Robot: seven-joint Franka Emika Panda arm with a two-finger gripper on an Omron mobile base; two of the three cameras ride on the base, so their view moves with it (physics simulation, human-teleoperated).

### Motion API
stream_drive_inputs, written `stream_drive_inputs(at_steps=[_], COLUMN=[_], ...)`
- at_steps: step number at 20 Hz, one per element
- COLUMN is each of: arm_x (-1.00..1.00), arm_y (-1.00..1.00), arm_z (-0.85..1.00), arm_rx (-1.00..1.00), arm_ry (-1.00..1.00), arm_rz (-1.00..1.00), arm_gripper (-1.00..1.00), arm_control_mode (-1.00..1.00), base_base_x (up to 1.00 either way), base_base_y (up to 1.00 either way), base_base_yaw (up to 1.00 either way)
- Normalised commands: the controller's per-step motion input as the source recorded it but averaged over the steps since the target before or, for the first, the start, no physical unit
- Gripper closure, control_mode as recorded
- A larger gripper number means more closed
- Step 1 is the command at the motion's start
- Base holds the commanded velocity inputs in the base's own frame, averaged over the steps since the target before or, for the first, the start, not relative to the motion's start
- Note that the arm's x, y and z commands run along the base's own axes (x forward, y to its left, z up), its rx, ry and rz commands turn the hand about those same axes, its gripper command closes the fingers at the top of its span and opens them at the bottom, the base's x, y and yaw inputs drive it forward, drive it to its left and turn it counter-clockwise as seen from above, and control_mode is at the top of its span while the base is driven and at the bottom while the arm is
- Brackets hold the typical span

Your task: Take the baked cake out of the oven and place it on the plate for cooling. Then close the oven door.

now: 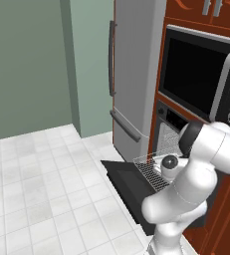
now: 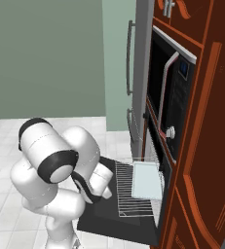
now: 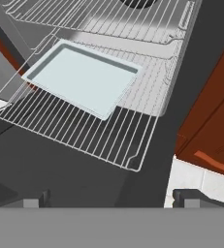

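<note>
hovering spread and empty, the claw sits at lower centre above the oven door. the baked cake can't be made out; the pale tray on the wire rack looks bare. likely light, crumbly: pinch its sides gently.

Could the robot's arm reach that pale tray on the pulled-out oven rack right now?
Probably yes. The oven door lies flat open, the rack is slid out over it, and the tray sits on top with nothing over it. The gripper hangs just above, jaws wide apart.
</note>
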Motion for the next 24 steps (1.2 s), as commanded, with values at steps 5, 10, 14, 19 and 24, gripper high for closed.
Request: stream_drive_inputs(at_steps=[5,10,14,19,24], arm_x=[0.00,0.06,0.12,0.16,0.16], arm_y=[0.00,0.00,0.00,0.00,0.00], arm_z=[0.00,0.00,-0.10,-0.11,-0.21], arm_rx=[0.00,0.00,0.00,0.00,0.00], arm_ry=[-0.01,-0.03,-0.02,0.00,0.00], arm_rz=[0.00,0.00,0.00,0.00,-0.02], arm_gripper=[-1.00,-1.00,-1.00,-1.00,-1.00], arm_control_mode=[-1.00,-1.00,-1.00,-1.00,-1.00], base_base_x=[0.00,0.00,0.00,0.00,0.00], base_base_y=[0.00,0.00,0.00,0.00,0.00], base_base_yaw=[0.00,0.00,0.00,0.00,0.00])
